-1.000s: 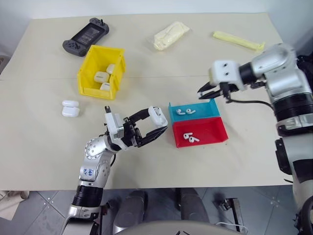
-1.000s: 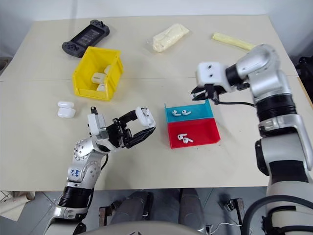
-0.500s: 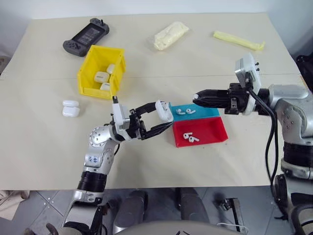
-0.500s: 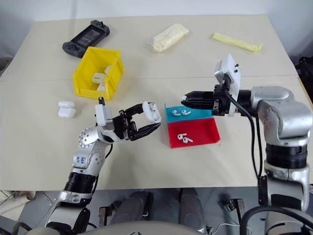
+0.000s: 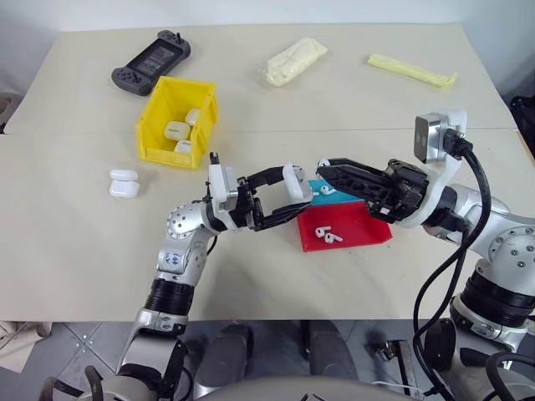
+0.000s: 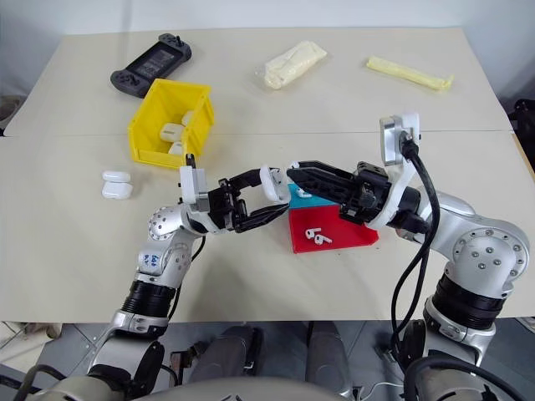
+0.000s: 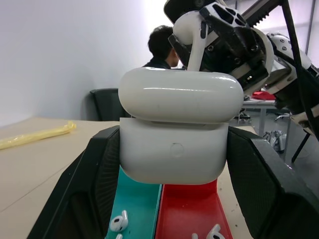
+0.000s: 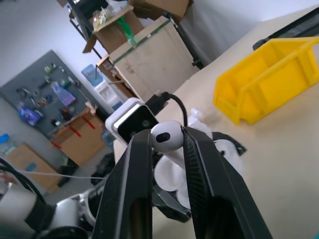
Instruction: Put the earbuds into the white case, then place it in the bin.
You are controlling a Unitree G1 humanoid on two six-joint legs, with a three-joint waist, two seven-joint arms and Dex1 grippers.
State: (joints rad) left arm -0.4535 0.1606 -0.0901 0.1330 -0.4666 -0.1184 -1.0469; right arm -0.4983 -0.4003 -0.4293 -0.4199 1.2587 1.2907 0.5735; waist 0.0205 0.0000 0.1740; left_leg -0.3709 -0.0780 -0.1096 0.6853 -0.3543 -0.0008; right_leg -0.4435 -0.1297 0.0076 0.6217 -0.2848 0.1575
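Above the tabletop (image 5: 75,251), the left pincer (image 5: 280,200) clamps the white case (image 7: 174,132), lid open, while the right pincer (image 8: 167,142) pinches one of the earbuds (image 8: 167,136) just at the case's 3 o'clock. A clean insert likely needs the stem aligned with its well, lowered slowly. The bin (image 5: 159,146) waits at 10 o'clock.

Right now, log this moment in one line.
left gripper: shut on white case | right gripper: shut on earbud | earbud beside case
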